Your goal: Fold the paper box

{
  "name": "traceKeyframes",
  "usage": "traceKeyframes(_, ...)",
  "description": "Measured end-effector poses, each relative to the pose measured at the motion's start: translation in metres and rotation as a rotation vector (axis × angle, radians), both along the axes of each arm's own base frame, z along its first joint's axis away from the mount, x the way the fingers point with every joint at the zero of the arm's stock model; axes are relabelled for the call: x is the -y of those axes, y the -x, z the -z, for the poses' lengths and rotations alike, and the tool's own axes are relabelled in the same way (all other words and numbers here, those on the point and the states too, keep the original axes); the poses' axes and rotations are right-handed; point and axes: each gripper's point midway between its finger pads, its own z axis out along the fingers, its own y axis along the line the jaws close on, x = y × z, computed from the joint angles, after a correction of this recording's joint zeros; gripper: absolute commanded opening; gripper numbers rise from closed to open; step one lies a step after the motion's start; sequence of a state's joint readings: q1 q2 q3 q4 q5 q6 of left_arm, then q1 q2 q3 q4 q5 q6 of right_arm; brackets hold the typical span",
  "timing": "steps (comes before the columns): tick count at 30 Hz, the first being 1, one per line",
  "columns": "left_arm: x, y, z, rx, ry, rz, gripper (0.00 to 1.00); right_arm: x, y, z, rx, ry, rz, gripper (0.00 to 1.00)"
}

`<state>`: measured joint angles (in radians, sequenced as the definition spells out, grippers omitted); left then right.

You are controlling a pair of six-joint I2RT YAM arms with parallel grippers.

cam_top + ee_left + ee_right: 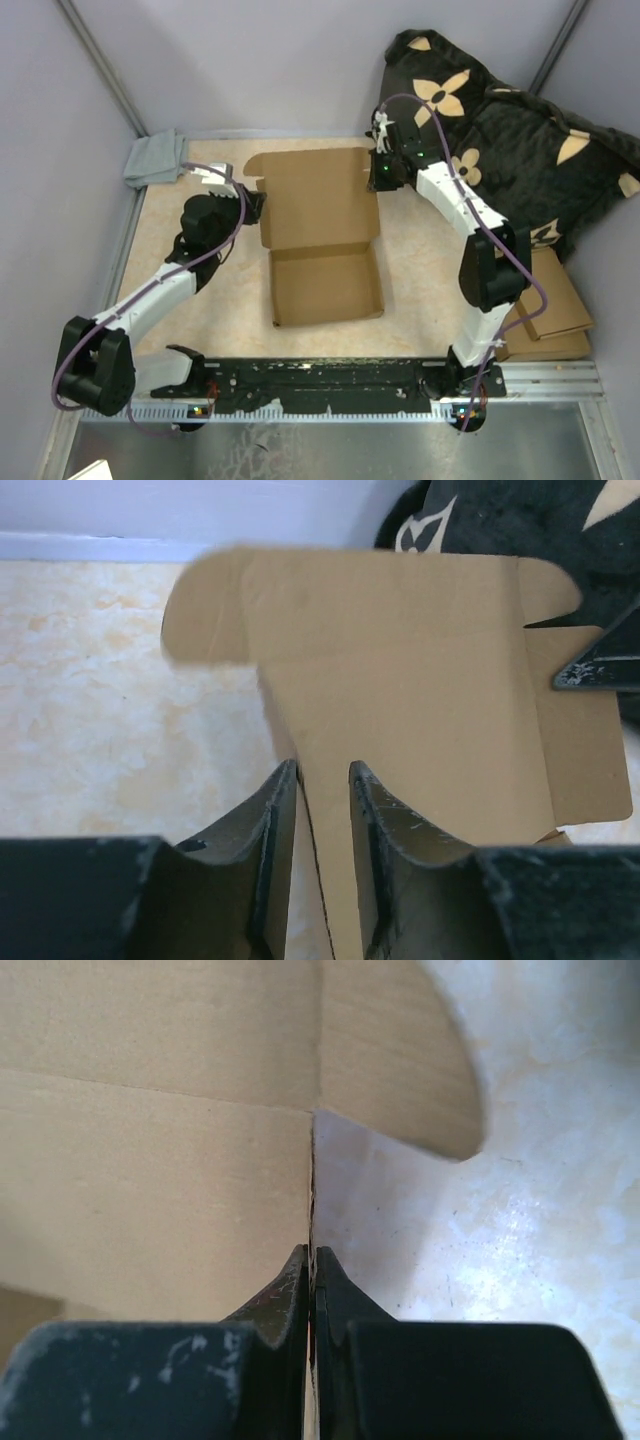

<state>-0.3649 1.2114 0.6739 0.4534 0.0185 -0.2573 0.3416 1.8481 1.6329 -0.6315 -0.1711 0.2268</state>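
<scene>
Top external shows the paper box (322,225) lying open on the table (420,270), right gripper (312,1285) pinched tight on its right edge, left gripper (320,865) fingers parted around the left edge

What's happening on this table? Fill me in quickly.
The paper box is being folded. It lies half-formed on the table, near tray walls up and lid panel open. The right gripper is pinched shut on the box's right side flap. The left gripper straddles the left flap, jaws open.
</scene>
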Motion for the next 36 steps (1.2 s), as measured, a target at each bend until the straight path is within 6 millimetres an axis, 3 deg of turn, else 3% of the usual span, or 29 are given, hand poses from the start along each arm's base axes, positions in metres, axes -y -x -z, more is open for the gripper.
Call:
traceKeyframes(3,-0.003,-0.001,-0.009,0.019,-0.012,-0.015,0.44,0.003,0.003,-0.017,0.069,-0.008,-0.001,0.00)
traceKeyframes(10,-0.020,-0.013,-0.037,-0.014,-0.064,-0.119,0.46,0.023,0.027,-0.074,0.355,-0.047,0.017,0.00)
traceKeyframes(17,-0.027,-0.018,-0.069,-0.006,-0.158,-0.137,0.59,0.033,0.049,-0.086,0.574,-0.078,-0.001,0.00)
traceKeyframes(21,-0.022,-0.019,-0.061,-0.010,-0.227,-0.087,0.69,0.026,0.051,-0.076,0.630,-0.089,-0.066,0.00)
traceKeyframes(26,-0.014,-0.034,-0.038,-0.071,-0.295,-0.044,0.72,0.017,0.062,-0.064,0.681,-0.114,-0.151,0.00)
traceKeyframes(36,-0.013,-0.069,-0.009,-0.177,-0.412,-0.045,0.74,0.013,0.067,-0.072,0.738,-0.114,-0.207,0.00)
